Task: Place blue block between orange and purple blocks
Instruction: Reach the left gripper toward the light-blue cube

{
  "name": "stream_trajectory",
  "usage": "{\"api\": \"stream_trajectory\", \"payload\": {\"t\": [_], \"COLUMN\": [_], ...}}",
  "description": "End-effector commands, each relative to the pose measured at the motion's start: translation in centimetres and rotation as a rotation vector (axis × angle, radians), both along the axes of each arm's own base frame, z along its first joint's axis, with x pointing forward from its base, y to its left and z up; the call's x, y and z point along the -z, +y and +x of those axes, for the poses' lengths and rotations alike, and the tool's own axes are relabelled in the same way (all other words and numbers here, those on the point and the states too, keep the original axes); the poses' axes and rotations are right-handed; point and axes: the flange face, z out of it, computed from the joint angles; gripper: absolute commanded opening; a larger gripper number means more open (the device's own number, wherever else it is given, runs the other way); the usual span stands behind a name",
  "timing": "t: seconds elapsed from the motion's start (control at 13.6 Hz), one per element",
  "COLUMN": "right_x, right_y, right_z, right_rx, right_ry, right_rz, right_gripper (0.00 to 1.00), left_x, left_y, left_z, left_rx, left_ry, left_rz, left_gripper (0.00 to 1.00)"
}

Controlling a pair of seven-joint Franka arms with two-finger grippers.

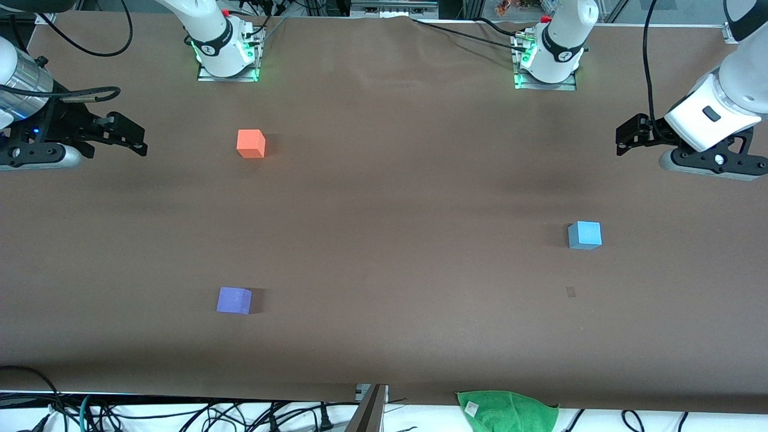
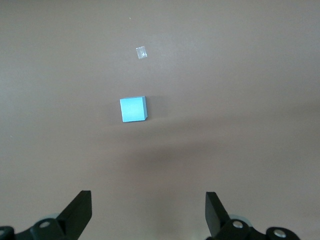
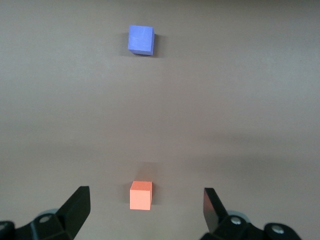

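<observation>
Sitting flat and square-on, blue block (image 1: 584,234) untouched; left gripper (image 1: 624,139) and right gripper (image 1: 137,137) both spread wide, empty.

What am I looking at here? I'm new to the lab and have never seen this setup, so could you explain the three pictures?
Two robot arms stand at a brown table. The front view looks down from across the table; the other two come from cameras on each arm's wrist. The left gripper hangs open, holding nothing, over the table near the blue block. The right gripper hangs open and empty at its own end, over the table near the orange block. The purple block lies nearer the front camera than the orange one. A green cloth lies at the table's near edge.
</observation>
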Motion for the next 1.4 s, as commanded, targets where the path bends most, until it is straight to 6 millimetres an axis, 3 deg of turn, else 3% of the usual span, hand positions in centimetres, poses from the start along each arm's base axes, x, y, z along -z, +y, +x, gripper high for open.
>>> {"api": "stream_trajectory", "payload": {"t": [0.0,0.29,0.52,0.74,1.33], "right_x": [-0.9,-0.8,-0.8,-0.8,-0.8], "right_y": [-0.1,-0.2,-0.1,-0.2,-0.2], "right_z": [-0.4,-0.4,-0.5,-0.5,-0.5], "right_rx": [-0.013,-0.011,-0.013,-0.013,-0.013], "right_ry": [-0.01,-0.009,-0.003,-0.001,-0.002], "right_rz": [0.003,0.002,0.001,0.001,-0.003], "right_gripper": [1.0,1.0,1.0,1.0,1.0], "left_x": [-0.3,0.0,0.4,0.4,2.0], "left_y": [0.4,0.6,2.5,1.8,3.2], "left_z": [0.2,0.2,0.1,0.0,-0.4], "left_rx": [0.021,0.0,-0.046,-0.035,-0.042], "left_ry": [0.011,0.027,0.056,0.058,0.17], "left_rz": [-0.025,-0.045,-0.112,-0.106,-0.047], "left_gripper": [1.0,1.0,1.0,1.0,1.0]}}
